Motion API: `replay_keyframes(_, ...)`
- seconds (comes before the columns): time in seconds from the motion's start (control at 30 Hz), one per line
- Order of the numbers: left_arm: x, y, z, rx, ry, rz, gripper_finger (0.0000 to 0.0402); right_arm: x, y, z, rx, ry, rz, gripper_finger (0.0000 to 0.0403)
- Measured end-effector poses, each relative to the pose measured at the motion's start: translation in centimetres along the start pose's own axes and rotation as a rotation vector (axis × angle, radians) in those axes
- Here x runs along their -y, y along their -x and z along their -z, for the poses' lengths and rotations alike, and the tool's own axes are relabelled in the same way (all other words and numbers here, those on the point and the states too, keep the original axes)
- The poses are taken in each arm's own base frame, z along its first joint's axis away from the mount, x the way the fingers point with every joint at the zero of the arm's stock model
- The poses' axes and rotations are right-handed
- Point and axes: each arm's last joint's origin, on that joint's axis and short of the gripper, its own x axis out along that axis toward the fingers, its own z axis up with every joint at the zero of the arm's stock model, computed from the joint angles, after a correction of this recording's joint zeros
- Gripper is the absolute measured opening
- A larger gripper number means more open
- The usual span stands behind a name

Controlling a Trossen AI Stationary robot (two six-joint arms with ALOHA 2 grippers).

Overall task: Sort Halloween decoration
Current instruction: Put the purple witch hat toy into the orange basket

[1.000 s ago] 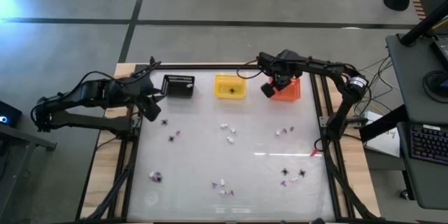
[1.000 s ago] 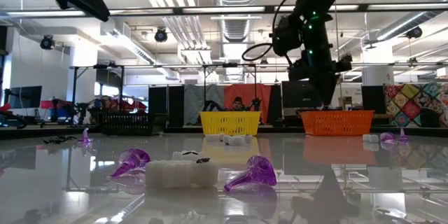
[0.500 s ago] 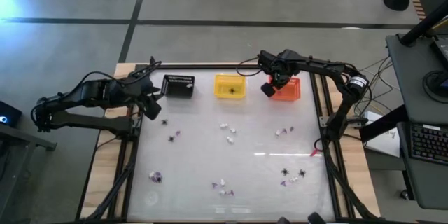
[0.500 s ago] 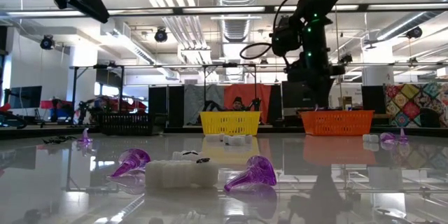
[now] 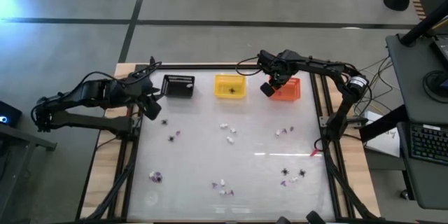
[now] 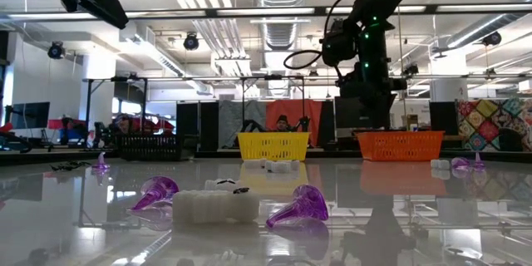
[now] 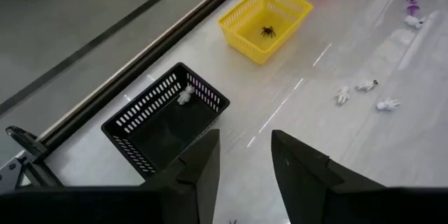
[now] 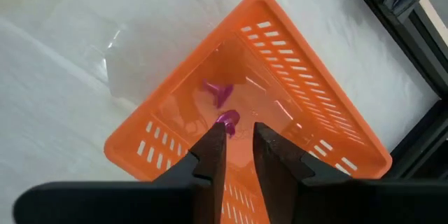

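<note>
Orange basket (image 8: 280, 105) sits under the right gripper (image 8: 238, 134), fingers slightly parted; a purple bit (image 8: 227, 120) at their tips, seemingly loose. Left gripper (image 7: 241, 155) hovers open, empty.

White table (image 5: 252, 140): three baskets (image 5: 178, 85) along far edge; scattered trinkets (image 5: 228, 134), seemingly loose.

Over the last second the right end effector (image 8: 238, 140) has shifted slightly above the orange basket (image 5: 285, 89), drawing a little toward its far edge in the high view. Its fingers now stand slightly parted, with a purple bit (image 8: 227, 120) just beyond their tips inside the basket.
</note>
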Motion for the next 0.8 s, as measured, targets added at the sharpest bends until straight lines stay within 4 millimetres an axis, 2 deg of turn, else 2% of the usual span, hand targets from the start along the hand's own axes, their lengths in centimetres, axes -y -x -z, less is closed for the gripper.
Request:
replay_keyframes(0.23, -0.2, 0.0, 0.7, -0.073, 0.074, -0.01, 0.0113, 0.0, 0.0, 0.0, -0.001, -0.025, 0.0, 0.007)
replay_keyframes(0.4, 0.3, -0.4, 1.5, -0.244, 0.164, 0.111, 0.0113, 0.0, 0.0, 0.0, -0.001, -0.027, 0.0, 0.007)
replay_keyframes(0.6, 1.1, -2.2, 2.0, -0.348, 0.178, 0.114, 0.0113, 0.0, 0.0, 0.0, -0.001, -0.026, 0.0, 0.007)
replay_keyframes(0.8, 1.9, -4.9, 3.1, -0.408, 0.18, 0.074, 0.0113, 0.0, 0.0, 0.0, -0.001, -0.027, 0.0, 0.007)
